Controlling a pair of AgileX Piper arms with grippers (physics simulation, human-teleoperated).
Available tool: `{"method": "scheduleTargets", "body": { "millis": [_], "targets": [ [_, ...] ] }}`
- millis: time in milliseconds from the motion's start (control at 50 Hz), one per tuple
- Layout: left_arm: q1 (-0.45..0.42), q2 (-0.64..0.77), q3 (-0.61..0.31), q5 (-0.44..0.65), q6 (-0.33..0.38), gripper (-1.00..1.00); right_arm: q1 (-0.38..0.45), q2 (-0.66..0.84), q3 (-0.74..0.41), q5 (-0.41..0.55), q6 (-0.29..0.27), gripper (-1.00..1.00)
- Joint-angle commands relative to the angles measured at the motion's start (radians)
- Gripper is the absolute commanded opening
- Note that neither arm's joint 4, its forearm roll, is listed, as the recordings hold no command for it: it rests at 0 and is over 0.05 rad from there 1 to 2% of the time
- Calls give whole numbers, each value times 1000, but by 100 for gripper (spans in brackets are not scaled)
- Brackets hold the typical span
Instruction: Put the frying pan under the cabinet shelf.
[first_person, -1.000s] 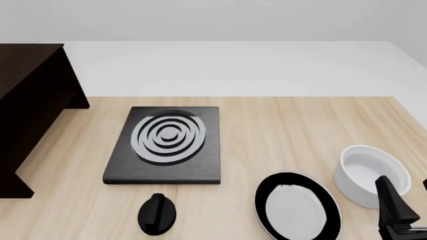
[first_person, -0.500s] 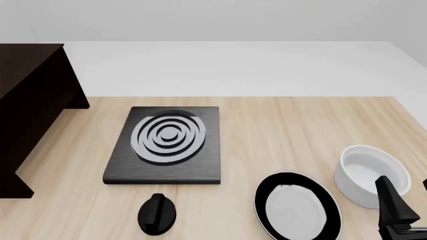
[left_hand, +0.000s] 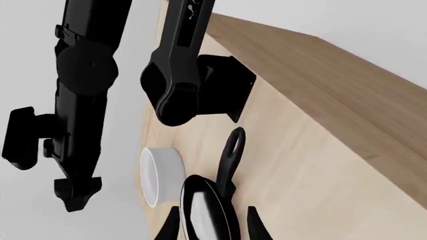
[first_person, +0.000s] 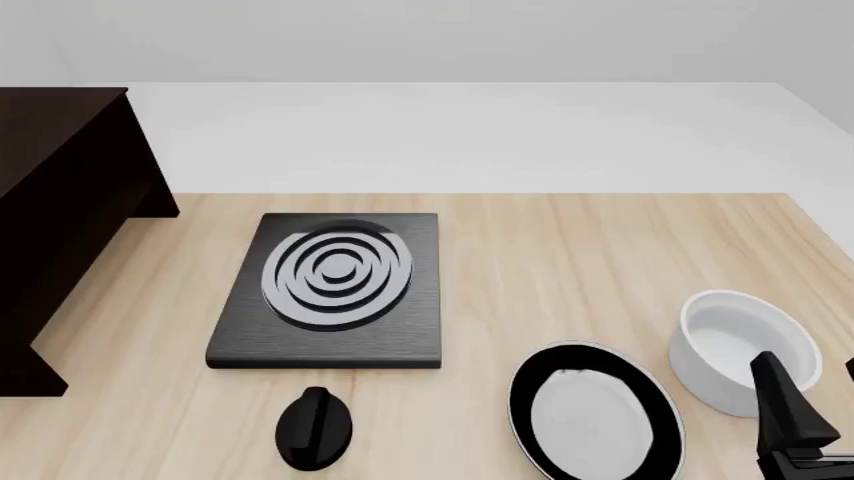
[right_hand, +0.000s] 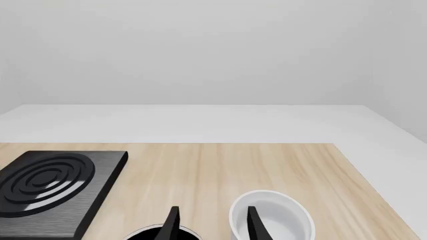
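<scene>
**Pan sat beside your right gripper, cabinet far across the table**

The frying pan (first_person: 595, 417), a shallow round black dish with a smooth pale grey base, lay flat on the light wood-grain table (first_person: 561, 260), just to the left of your right gripper (first_person: 801, 420). That gripper's fingers (right_hand: 172, 222) stood apart with nothing between them, aimed over the pan's rim and the glossy white round bowl (first_person: 742, 348) just ahead of the gripper. Your left gripper (left_hand: 212, 227) also had its slim black fingertips spread and empty. Further left of the pan you had a small black round knob (first_person: 314, 428) and the square black stove plate (first_person: 331, 291) with its grey concentric rings. The cabinet shelf (first_person: 60, 215), dark near-black wood with a flat top board, stood well away at the table's far left.
</scene>
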Motion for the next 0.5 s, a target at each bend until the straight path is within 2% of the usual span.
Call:
{"method": "scheduleTargets", "body": {
  "millis": [20,500],
  "targets": [
    [5,40,-25,-21,6,100,0,0,0,0,0,100],
    [5,115,-58,-49,14,100,0,0,0,0,0,100]
  ]
}}
